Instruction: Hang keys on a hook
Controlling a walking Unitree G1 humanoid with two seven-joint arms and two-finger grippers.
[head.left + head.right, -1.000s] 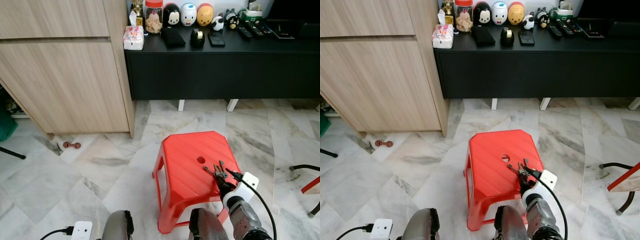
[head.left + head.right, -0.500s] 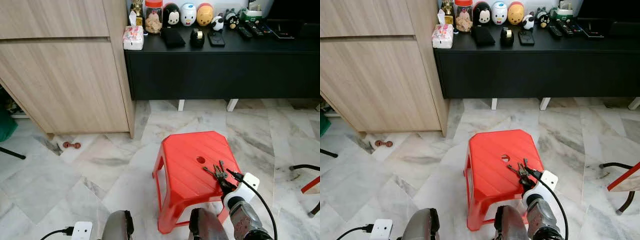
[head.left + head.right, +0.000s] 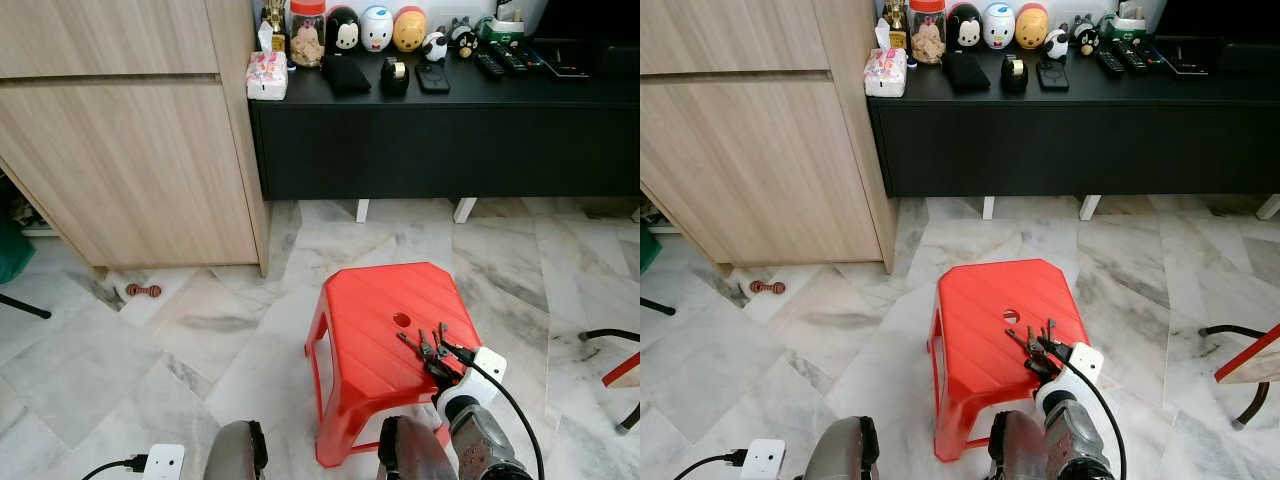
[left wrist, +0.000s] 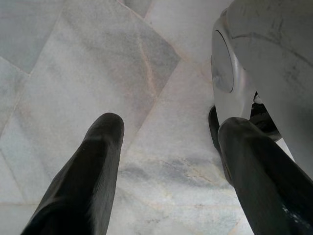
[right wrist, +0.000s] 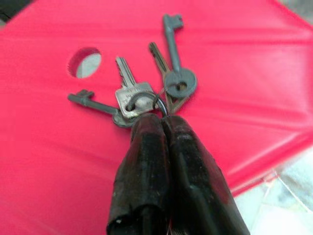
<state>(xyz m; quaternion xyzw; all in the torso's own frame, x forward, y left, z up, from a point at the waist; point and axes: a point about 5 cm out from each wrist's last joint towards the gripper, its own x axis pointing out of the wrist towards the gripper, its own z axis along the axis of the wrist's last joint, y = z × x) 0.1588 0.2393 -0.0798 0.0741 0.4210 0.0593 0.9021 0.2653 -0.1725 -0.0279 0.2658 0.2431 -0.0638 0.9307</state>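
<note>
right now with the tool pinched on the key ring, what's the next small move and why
Probably lift straight up a little. The right tool is shut on the ring of the bunch of grey metal keys, whose blades lie fanned flat on the red plastic stool; raising it clears them before carrying.

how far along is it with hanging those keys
Early stage. Done: the right end effector has closed on the ring of the bunch of keys. In hand: the keys are pinched but look to be lying on the red stool, not lifted. Left: raise them, find a hook and hang them. The left end effector hangs open over the marble floor.
</note>
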